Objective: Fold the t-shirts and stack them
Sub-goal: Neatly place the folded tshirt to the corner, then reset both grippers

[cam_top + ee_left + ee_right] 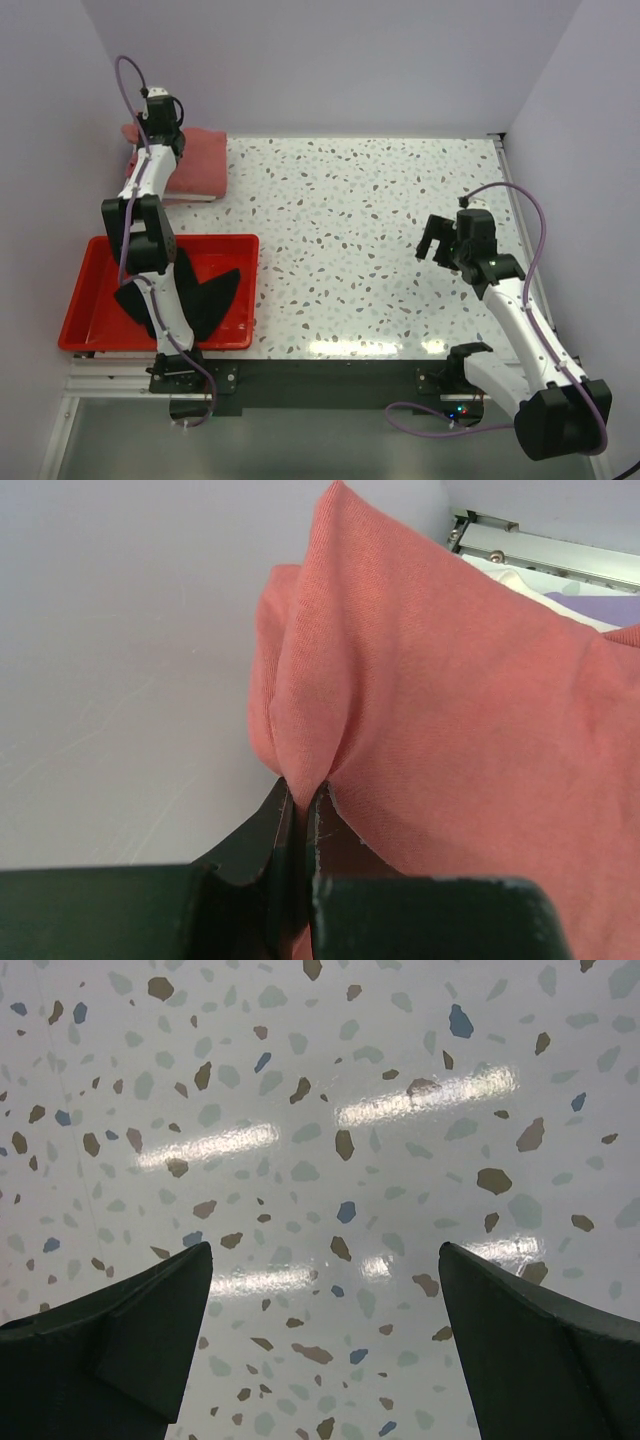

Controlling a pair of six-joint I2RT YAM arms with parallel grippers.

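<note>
Salmon t-shirt (195, 160) is shown folded at the far left corner of the speckled table (350, 220), close against the wall (120, 630). It lies uppermost on a low pile. At the pile's edge, strips of cream-white cloth (510, 580) and pale lavender cloth (592, 608) are exposed beneath it in the left wrist view, just in front of a metal rail (540, 545).

The left gripper (300, 810) is seen clamped on the salmon fabric. Its two dark fingers are pressed together with a pinch of cloth caught between them, and a raised ridge of fabric runs away from the jaws. The rest of the garment is spread to the right of the pinch.

A black t-shirt (205, 295) is shown loosely spread inside the red tray (80, 300), which is set at the near left edge of the table. This garment is partly hidden by the left arm (150, 240), which crosses above the tray.

The right gripper (325, 1260) is held over bare tabletop on the right side, well apart from all the garments. Its fingers are spread wide, and only the speckled surface is seen between them.
</note>
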